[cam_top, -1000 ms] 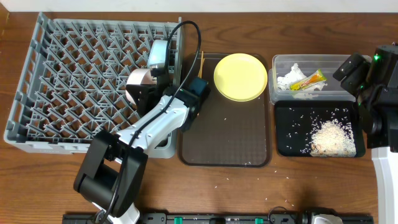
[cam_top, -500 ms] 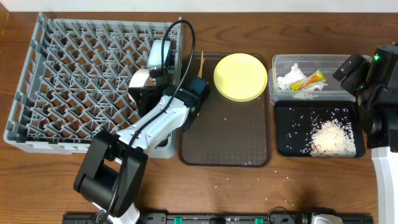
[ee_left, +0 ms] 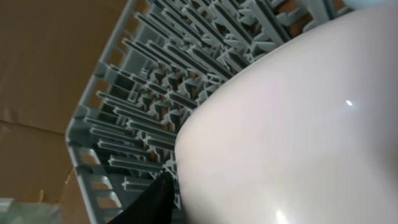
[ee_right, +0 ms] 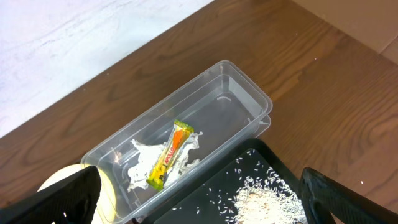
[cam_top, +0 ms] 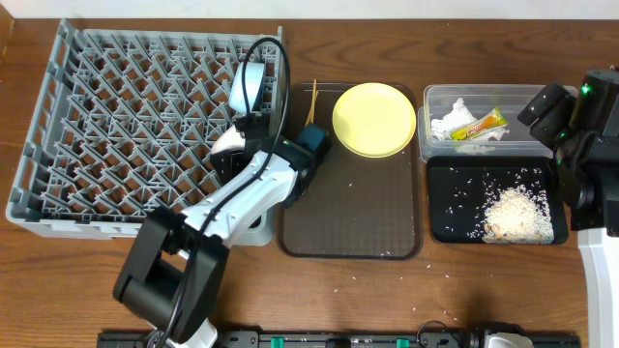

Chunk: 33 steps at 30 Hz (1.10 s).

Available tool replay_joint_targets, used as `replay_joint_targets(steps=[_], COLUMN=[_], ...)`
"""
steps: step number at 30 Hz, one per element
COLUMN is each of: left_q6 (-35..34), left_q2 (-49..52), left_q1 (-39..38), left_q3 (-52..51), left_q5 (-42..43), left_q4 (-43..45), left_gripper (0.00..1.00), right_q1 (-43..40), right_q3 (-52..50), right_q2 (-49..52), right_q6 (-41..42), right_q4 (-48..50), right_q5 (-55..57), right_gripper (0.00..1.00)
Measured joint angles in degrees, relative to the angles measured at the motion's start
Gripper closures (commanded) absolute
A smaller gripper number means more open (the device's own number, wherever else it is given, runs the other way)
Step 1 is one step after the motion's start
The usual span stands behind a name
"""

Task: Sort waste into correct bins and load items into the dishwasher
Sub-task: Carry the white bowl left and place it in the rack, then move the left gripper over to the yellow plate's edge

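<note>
My left gripper point(cam_top: 235, 135) is opening on the white bowl point(cam_top: 224, 147) at the right edge of the grey dish rack point(cam_top: 116, 126). In the left wrist view the bowl point(ee_left: 298, 124) fills the frame over the rack's pegs point(ee_left: 124, 124), with one black finger point(ee_left: 152, 202) at its rim. A light blue bowl point(cam_top: 247, 85) stands on edge in the rack just behind. The yellow plate point(cam_top: 374, 118) and the chopsticks point(cam_top: 312, 101) lie on the brown tray. My right gripper point(ee_right: 199, 199) is open and empty above the bins.
The clear tub point(cam_top: 484, 94) holds the tissue point(cam_top: 450, 124) and the wrapper point(cam_top: 481, 124). The black tray point(cam_top: 440, 227) holds a rice heap point(cam_top: 517, 213). Loose grains point(cam_top: 426, 275) lie on the table in front. The brown tray point(cam_top: 348, 232) sits between rack and bins.
My left gripper has shifted slightly toward the front with the white bowl, which now shows tilted more on edge and lower among the pegs. The right arm has not moved.
</note>
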Motion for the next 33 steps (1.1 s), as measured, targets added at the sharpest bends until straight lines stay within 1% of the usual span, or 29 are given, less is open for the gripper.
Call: replay_joint_targets(steps=[4,5,8,11,13,16,20,27,30,33], left_q6=[1.33,2.43,6.1,10.19,11.39,12.46,15.17,17.42,19.3,22.82], left_q2=[-3.93,-5.68,-6.78,-6.78,-6.78,-6.86,-6.86,-7.52,-9.31,-9.57], left_q1=[0.0,0.0,0.0,0.04,0.02,0.24,0.55,-0.39,-1.44,-2.71], left_q3=[0.0,0.11,0.17,0.17,0.17,0.17,0.52,6.82,7.26,7.37], left_q5=[5.6,8.57,14.84,22.12,25.77,28.04,28.13,31.82,33.97,38.82], left_q4=[0.76,1.86,4.98,6.23,7.43,8.04,9.16,11.21,14.56,18.23], left_gripper=[0.53,0.5,0.49,0.49,0.48,0.48,0.48,0.48,0.47,0.47], right_q1=[0.02,0.02,0.02,0.0,0.0,0.0,0.02,0.02,0.0,0.0], right_q3=[0.0,0.0,0.0,0.0,0.0,0.0,0.0,0.0,0.0,0.0], right_q2=[0.0,0.0,0.0,0.0,0.0,0.0,0.0,0.0,0.0,0.02], right_q6=[0.0,0.0,0.0,0.0,0.0,0.0,0.0,0.0,0.0,0.0], right_q4=[0.02,0.02,0.02,0.02,0.0,0.02,0.02,0.0,0.0,0.02], right_q5=[0.0,0.0,0.0,0.0,0.0,0.0,0.0,0.0,0.0,0.0], right_gripper=[0.01,0.01,0.01,0.01,0.01,0.01,0.01,0.01,0.01,0.01])
